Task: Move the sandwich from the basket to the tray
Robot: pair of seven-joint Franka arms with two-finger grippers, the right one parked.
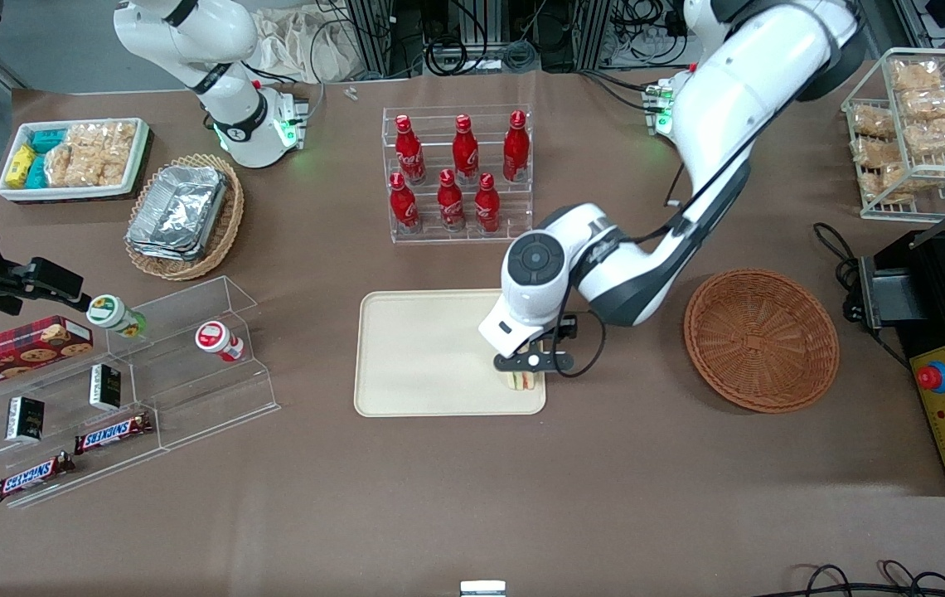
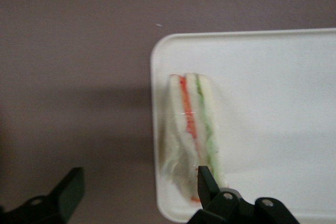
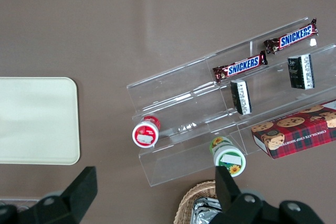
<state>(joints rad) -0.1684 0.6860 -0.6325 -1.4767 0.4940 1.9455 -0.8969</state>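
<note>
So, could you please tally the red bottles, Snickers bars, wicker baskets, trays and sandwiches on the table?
Red bottles: 6
Snickers bars: 2
Wicker baskets: 2
Tray: 1
Sandwich: 1, lying at the tray's corner
Total: 12
The tool hangs open just above the sandwich.

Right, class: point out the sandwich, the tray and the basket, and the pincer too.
sandwich (image 2: 193, 129): left wrist view, on its orange filling stripe.
tray (image 1: 423, 348): front view, on its bare floor.
basket (image 1: 761, 338): front view, on its woven base.
pincer (image 2: 139, 187): left wrist view, midway between open fingertips, over the sandwich.
</note>
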